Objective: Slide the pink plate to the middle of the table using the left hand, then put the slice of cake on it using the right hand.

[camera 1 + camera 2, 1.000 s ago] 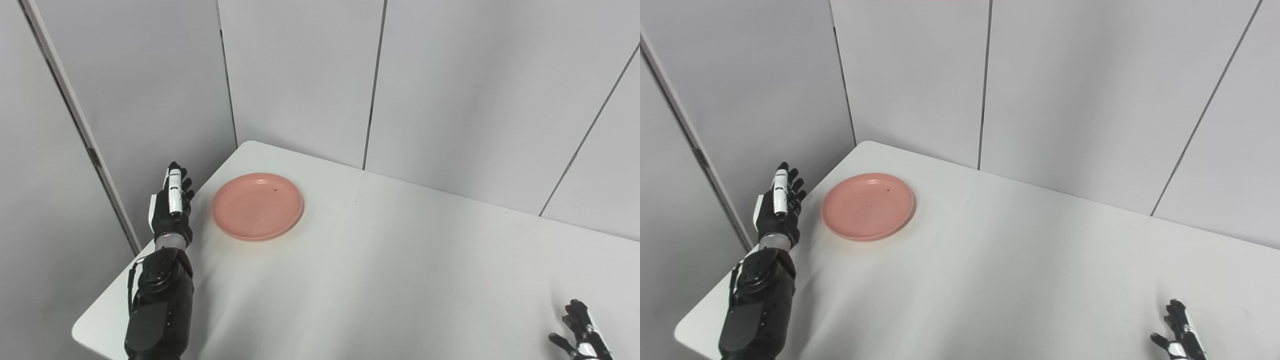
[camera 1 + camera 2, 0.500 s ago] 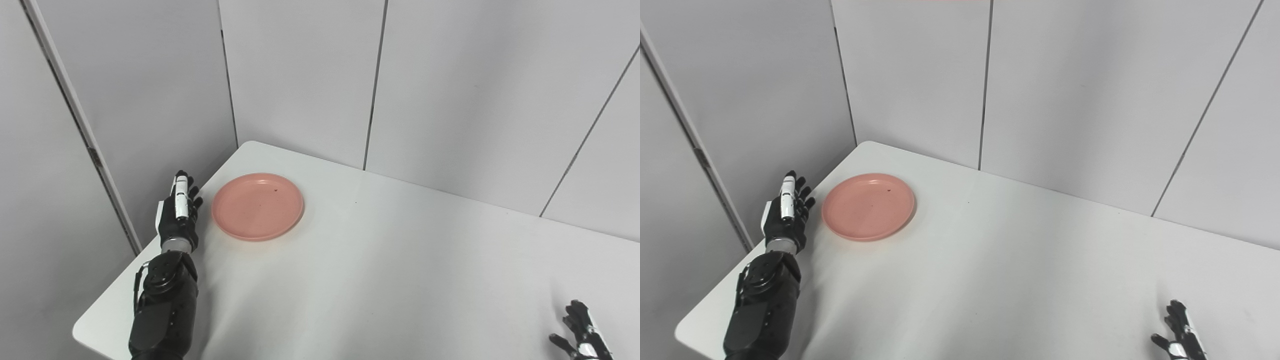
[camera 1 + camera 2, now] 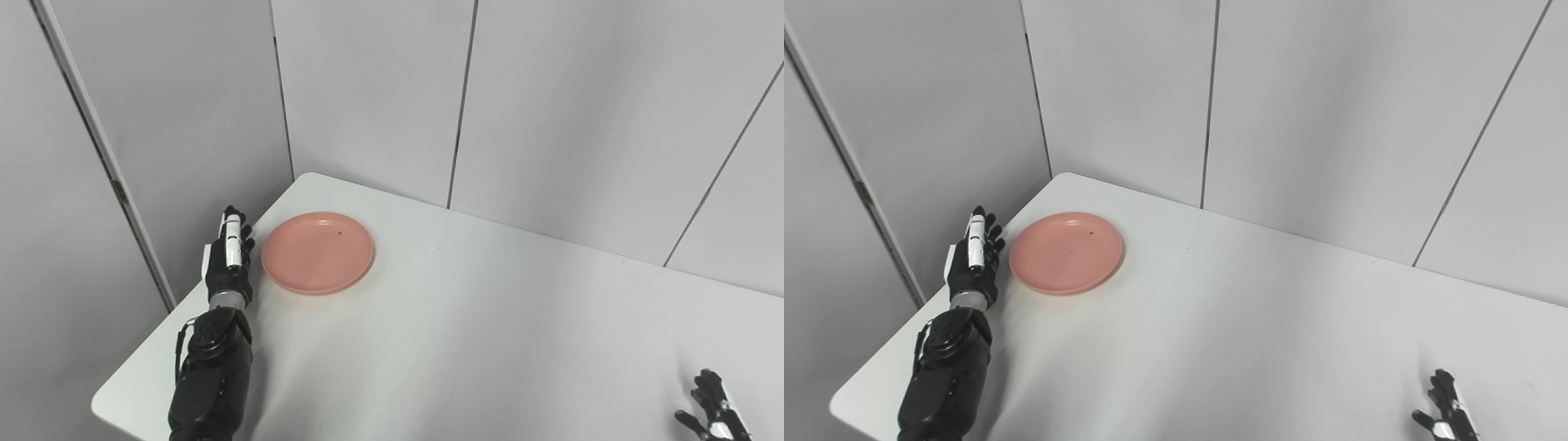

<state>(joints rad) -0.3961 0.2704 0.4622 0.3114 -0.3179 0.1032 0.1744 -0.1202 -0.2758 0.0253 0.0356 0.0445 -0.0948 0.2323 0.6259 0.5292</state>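
We see pink plate (image 3: pixel 317 253) near table's (image 3: pixel 465 343) far-left corner; L hand (image 3: pixel 228 264) just beside its left rim, fingers straight, holding nothing; R hand (image 3: pixel 713 413) fingers spread, bottom-right.

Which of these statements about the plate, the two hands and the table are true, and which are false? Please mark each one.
1. The round pink plate lies near the far left corner of the white table. True.
2. The left hand holds the plate lifted off the table. False: the plate lies flat, and the hand is beside its left rim, open.
3. A slice of cake lies on the plate. False: the plate is bare, and no cake is in view.
4. The right hand is at the bottom right, far from the plate. True.
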